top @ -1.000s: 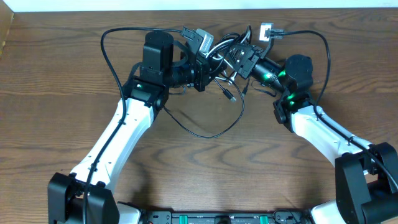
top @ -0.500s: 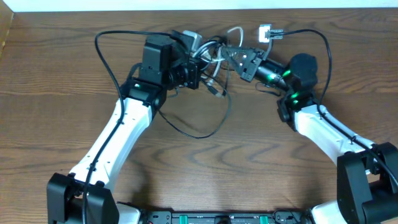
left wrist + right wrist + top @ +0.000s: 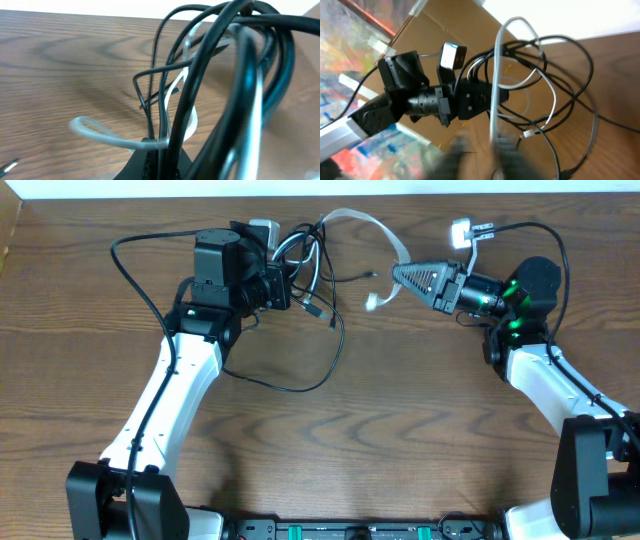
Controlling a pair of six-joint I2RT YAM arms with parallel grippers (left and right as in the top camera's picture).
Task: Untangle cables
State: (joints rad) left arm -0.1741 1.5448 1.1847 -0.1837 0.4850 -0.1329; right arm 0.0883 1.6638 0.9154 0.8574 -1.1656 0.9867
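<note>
Left pincer (image 3: pixel 288 282) is clamped tight on the knot of black cables (image 3: pixel 318 275), up at the far side of the counter (image 3: pixel 400 430). The white cable (image 3: pixel 365 220) arcs rightward from that knot to the right pincer (image 3: pixel 398 273) and runs between its fingers. Gripped or loose, I can't tell. The right arm is nearer that strand.

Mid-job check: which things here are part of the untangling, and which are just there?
Job: black cables bunched in the left hand; white cable looping past the right hand.
Not the job: the arms' own thick wires; white camera on the right wrist; table.
</note>
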